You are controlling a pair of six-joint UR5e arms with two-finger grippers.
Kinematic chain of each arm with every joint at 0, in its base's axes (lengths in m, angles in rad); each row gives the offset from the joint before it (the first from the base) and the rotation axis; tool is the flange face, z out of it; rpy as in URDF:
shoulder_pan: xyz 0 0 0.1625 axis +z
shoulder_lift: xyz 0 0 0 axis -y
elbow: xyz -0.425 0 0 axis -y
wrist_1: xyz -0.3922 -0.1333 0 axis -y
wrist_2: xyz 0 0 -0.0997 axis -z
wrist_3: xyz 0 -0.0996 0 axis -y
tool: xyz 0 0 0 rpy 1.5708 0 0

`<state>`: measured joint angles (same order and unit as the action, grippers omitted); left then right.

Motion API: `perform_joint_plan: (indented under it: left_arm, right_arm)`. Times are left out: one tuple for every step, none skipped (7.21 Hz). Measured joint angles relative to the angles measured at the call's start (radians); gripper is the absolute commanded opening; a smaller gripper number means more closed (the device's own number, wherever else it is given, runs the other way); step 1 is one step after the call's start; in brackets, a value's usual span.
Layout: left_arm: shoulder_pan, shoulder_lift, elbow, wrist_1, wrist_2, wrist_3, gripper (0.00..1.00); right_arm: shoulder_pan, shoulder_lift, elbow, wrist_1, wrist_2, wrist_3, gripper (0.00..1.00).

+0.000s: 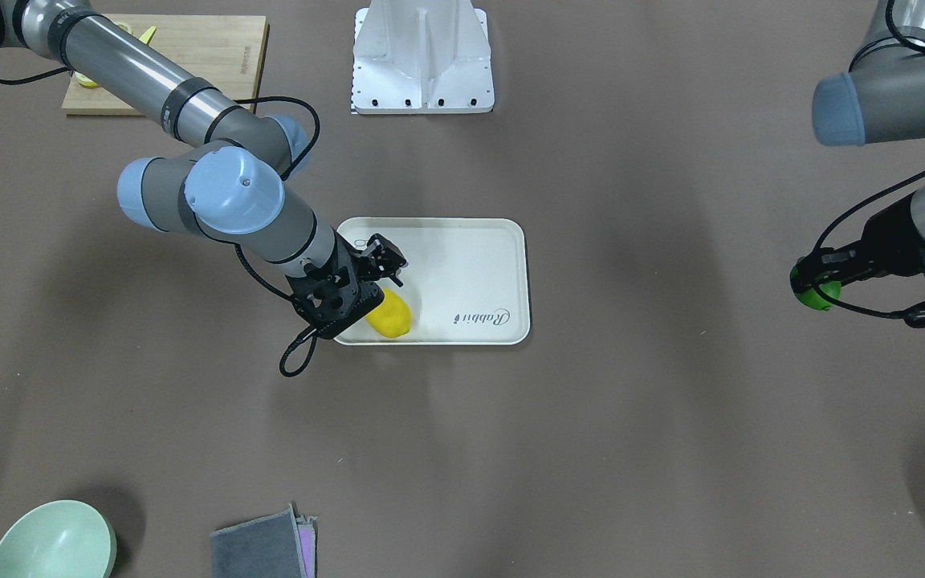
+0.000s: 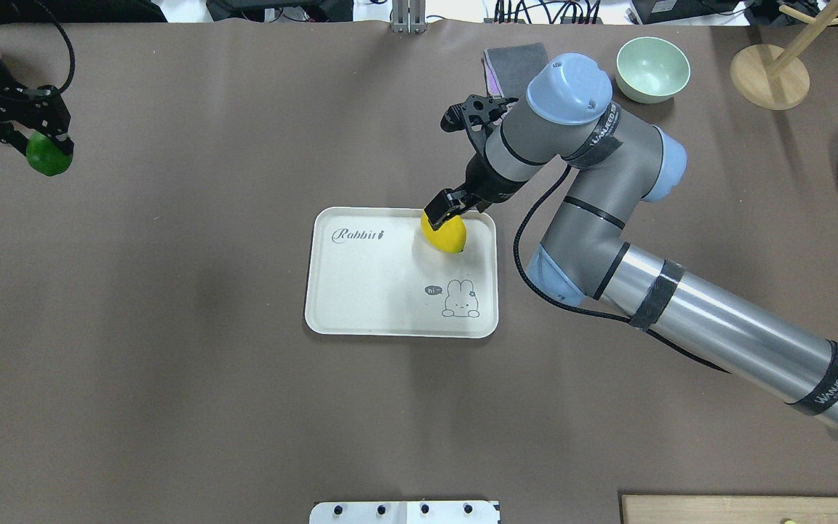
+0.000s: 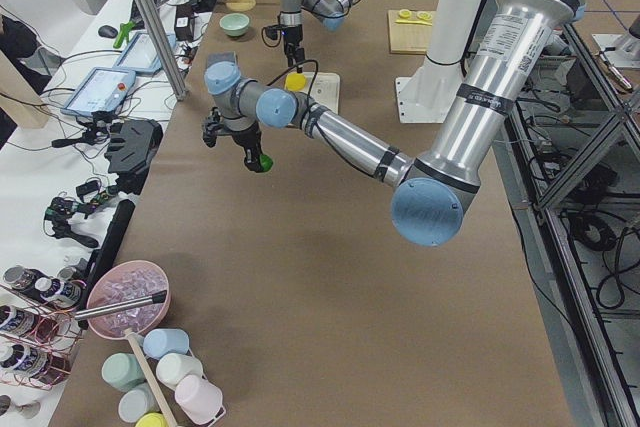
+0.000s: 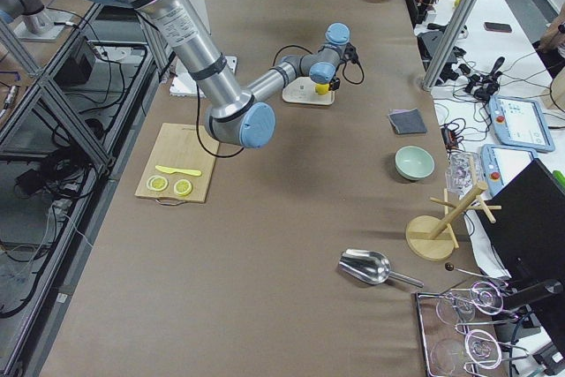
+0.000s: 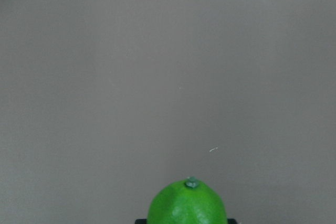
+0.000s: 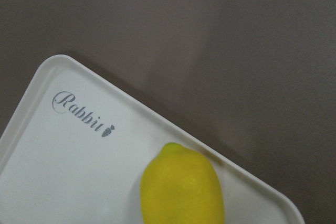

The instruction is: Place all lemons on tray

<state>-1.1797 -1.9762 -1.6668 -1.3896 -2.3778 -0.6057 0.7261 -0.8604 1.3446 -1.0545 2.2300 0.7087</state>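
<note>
The yellow lemon (image 2: 447, 234) was resting on the tray, with the open right gripper (image 2: 442, 211) low over it; the green lemon (image 2: 49, 154) was grasped in the left gripper (image 2: 46, 142), over the tabletop (image 2: 172, 291).

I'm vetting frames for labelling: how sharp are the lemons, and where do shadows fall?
Left wrist view: green lemon sharp, cropped by the bottom edge. Right wrist view: yellow lemon slightly soft, tray script readable. Overhead view: broad, soft shadows on the table.
</note>
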Motion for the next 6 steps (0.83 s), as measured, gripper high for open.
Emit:
perform_joint_plan:
  left_arm:
    - [0.015,-0.023,-0.002,0.003,0.007,-0.045,0.0]
    - [0.043,-0.046,-0.005,0.003,0.011,-0.101,0.0]
    - [0.09,-0.07,-0.005,0.002,0.016,-0.166,0.0]
    - [0.147,-0.101,-0.005,-0.001,0.034,-0.24,0.0]
    - [0.197,-0.137,-0.005,-0.002,0.06,-0.309,0.0]
    - [0.258,-0.173,-0.003,-0.004,0.091,-0.377,0.0]
  right_arm:
    - [0.034,-0.008,0.002,0.014,0.036,0.0,1.0]
    - [0.079,-0.024,0.005,0.025,0.079,-0.01,1.0]
    - [0.13,-0.059,0.008,0.048,0.126,-0.042,1.0]
    - [0.184,-0.11,0.009,0.091,0.18,-0.083,1.0]
    - [0.238,-0.17,0.009,0.154,0.239,-0.108,0.99]
    - [0.297,-0.23,0.011,0.219,0.3,-0.119,0.99]
